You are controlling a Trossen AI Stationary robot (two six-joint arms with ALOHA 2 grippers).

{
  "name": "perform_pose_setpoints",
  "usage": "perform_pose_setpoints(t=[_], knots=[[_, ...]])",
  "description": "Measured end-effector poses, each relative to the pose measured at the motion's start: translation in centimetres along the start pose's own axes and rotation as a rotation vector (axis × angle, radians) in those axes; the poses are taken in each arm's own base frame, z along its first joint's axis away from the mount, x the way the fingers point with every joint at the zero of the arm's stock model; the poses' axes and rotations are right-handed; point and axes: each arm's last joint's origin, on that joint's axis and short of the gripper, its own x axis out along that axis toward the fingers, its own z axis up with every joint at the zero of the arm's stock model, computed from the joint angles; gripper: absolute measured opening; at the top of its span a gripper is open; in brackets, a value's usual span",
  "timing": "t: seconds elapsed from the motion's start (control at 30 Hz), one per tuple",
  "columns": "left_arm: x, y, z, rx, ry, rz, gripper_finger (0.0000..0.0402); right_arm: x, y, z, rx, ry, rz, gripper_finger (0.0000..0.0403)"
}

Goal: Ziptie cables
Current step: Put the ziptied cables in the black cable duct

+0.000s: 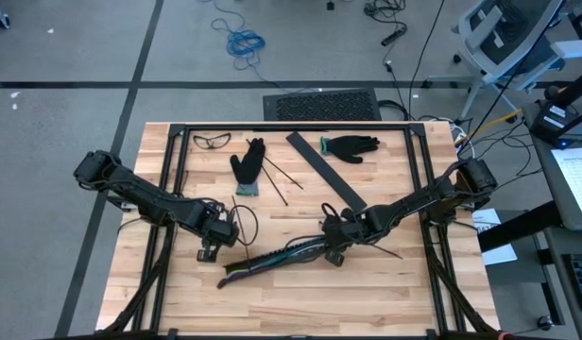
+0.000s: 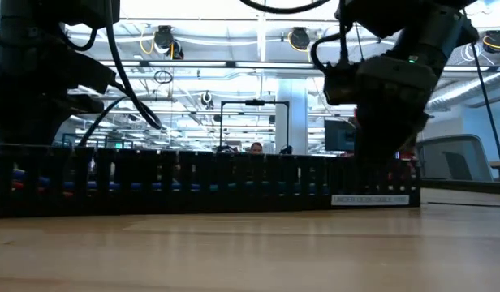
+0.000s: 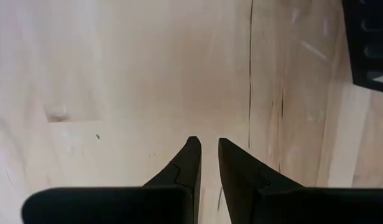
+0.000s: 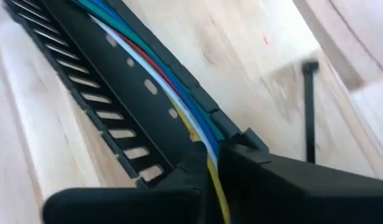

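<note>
My right gripper (image 4: 210, 163) is at the near end of the black slotted strip (image 4: 86, 81), its fingers (image 4: 253, 171) clamped onto the cables (image 4: 157, 74); blue, green, red, white and yellow strands run along the strip's channel and pass between my fingertips. From above, the strip (image 1: 272, 257) lies diagonally on the wooden table (image 1: 300, 302), toward its front and between my two arms, with the cables (image 1: 296, 247) inside it and my right gripper (image 1: 334, 247) at its right end. My left gripper (image 1: 208, 251) sits just left of the strip; its fingers (image 3: 185, 168) are nearly together, a narrow gap between the tips, holding nothing, above bare wood. A black zip tie (image 4: 309, 112) lies on the table near my right gripper. At the back of the table lie two black gloves (image 1: 248, 168), safety glasses (image 1: 212, 141) and a flat black bar (image 1: 324, 170).
</note>
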Motion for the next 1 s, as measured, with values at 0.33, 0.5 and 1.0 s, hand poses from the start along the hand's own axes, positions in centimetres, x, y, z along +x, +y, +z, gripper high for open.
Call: perform_pose_setpoints(t=[0.33,0.5,1.0], knots=[[0.0,0.1,-0.3,0.001,0.031,0.019,0.0053,-0.1,0.8,1.0,0.026,-0.096,0.075,0.014],[0.0,0.1,-0.3,-0.002,0.032,0.02,0.0053,-0.2,0.8,1.6,0.044,-0.164,0.069,0.0175],[0.0,0.3,-0.6,-0.061,0.048,0.054,0.0054,-0.6,-0.5,4.8,0.071,-0.344,0.107,0.0192]])
